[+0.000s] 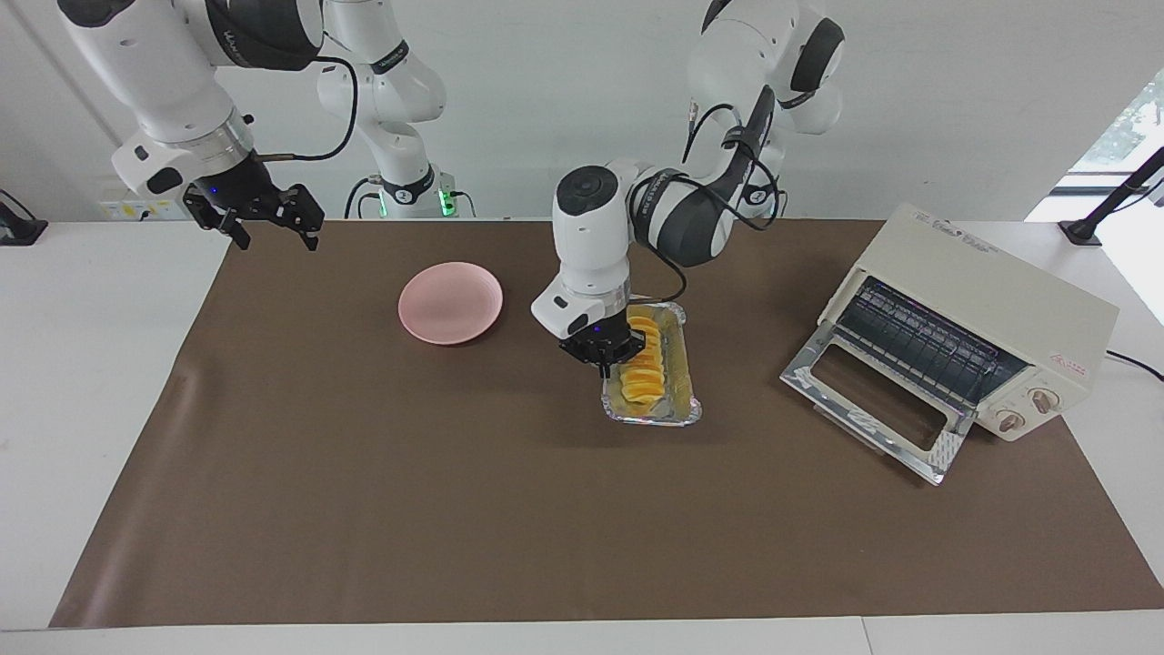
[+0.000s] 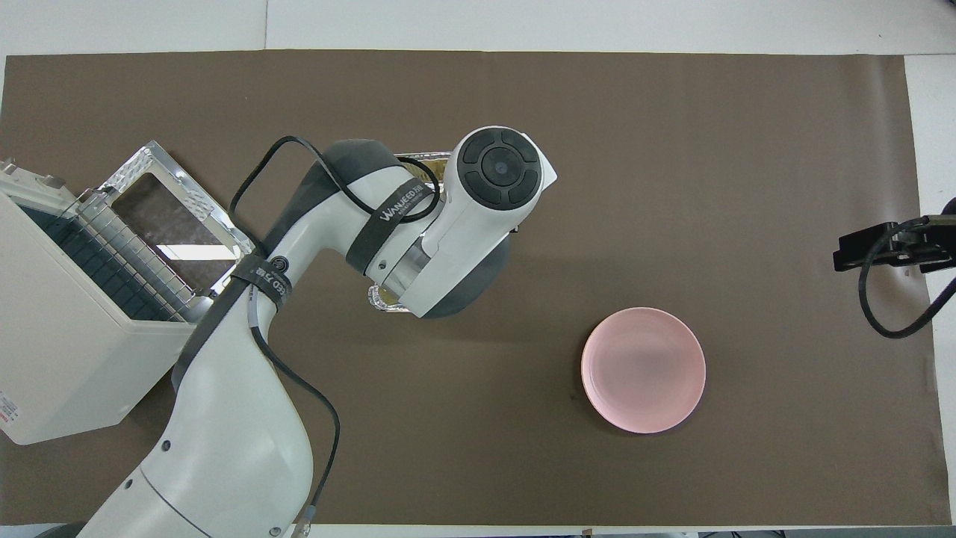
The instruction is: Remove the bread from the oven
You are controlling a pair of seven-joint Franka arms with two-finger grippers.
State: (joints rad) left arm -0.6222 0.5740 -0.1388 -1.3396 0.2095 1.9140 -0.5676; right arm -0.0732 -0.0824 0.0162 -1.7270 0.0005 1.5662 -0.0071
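Note:
The bread point(image 1: 644, 364), a golden-yellow ridged loaf, lies in a silver foil tray point(image 1: 684, 382) held up above the brown mat in the middle of the table, outside the oven. My left gripper point(image 1: 607, 357) is raised, holding the tray's long rim on the plate's side, by the bread. In the overhead view the left arm hides the bread and only bits of the tray's rim point(image 2: 382, 300) show. The cream-white oven point(image 1: 991, 273) stands at the left arm's end of the table with its door point(image 1: 873, 391) dropped open and its rack bare; it also shows in the overhead view point(image 2: 67, 359). My right gripper point(image 1: 277, 238) waits open, raised over the mat's edge at the right arm's end.
A round pink plate point(image 1: 450, 302) lies on the mat between the tray and the right arm's end, and shows in the overhead view point(image 2: 643, 369). The right gripper point(image 2: 844, 258) shows at that view's edge. A black cable runs from the oven off the table.

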